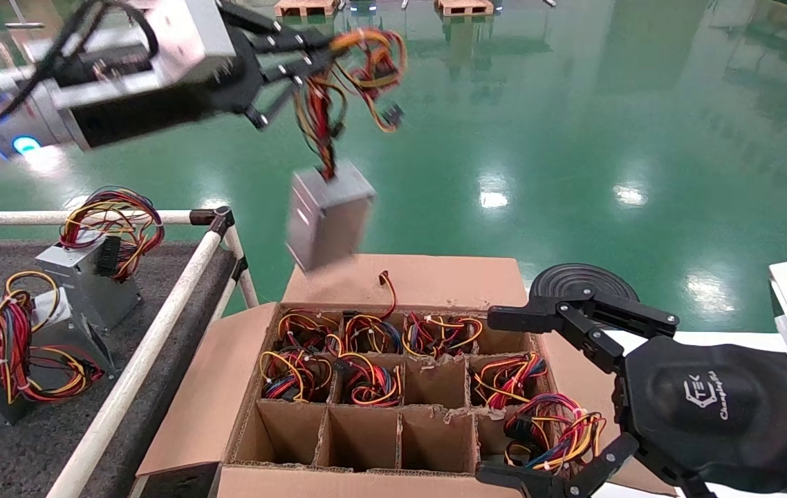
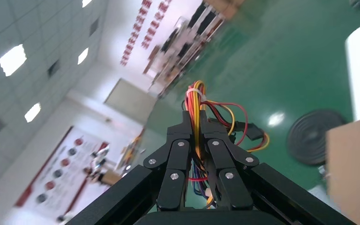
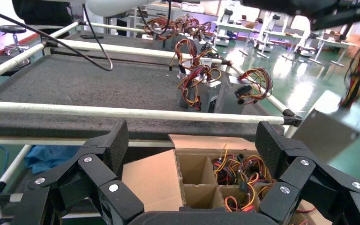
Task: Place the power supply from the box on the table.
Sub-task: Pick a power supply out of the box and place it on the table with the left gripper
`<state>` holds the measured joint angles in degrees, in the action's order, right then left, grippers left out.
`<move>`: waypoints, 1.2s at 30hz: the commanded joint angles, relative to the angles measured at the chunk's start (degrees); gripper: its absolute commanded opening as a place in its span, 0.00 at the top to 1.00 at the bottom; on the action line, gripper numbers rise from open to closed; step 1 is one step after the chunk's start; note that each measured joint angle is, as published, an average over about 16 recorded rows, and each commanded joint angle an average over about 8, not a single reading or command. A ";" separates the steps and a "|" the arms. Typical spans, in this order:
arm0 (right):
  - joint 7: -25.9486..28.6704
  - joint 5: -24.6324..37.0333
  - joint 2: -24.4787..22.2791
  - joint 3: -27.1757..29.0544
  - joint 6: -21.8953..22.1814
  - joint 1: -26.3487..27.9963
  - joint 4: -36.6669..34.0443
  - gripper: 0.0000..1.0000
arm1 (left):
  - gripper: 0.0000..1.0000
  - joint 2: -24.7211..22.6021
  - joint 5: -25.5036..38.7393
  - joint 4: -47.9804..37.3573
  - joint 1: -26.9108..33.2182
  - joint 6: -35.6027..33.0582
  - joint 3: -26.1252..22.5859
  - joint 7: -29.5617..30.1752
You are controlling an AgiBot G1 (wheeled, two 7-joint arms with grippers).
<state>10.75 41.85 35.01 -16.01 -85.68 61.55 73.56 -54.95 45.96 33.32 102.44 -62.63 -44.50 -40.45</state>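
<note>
A grey power supply (image 1: 328,216) hangs in the air above the far edge of the brown box (image 1: 193,408), dangling by its red, yellow and black wire bundle (image 1: 355,66). My left gripper (image 1: 310,59) is shut on those wires (image 2: 196,112), high at the upper left. The hanging block also shows in the right wrist view as a grey power supply (image 3: 330,126). The dark grey table (image 1: 13,443) lies to the left behind a white rail (image 1: 137,366). My right gripper (image 1: 504,398) stands open over the box's right side, holding nothing.
Several power supplies (image 1: 82,277) with wire bundles stand on the table. The box's far cells hold more wired units (image 1: 366,360); the near row of cells (image 1: 359,439) shows bare cardboard in all but its right cell. A black round base (image 1: 584,280) sits on the green floor beyond the box.
</note>
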 commanded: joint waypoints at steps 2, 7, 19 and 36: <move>0.00 0.00 0.00 0.00 0.00 0.00 0.00 0.00 | 1.00 0.52 1.55 -0.49 1.53 1.74 0.48 -0.18; 0.00 0.00 0.00 0.00 0.00 0.00 0.00 0.00 | 1.00 1.22 5.49 -3.07 4.95 5.94 0.71 -0.85; 0.00 0.00 0.00 0.00 0.00 0.00 0.00 0.00 | 1.00 1.58 17.39 -13.30 14.61 19.92 0.29 -3.03; 0.00 0.00 0.00 0.00 0.00 0.00 0.00 0.00 | 1.00 3.44 26.49 -22.22 23.34 29.61 -1.38 -3.79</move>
<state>10.75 41.85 35.01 -16.01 -85.68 61.55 73.56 -51.43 72.33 11.27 125.66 -33.15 -45.85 -44.21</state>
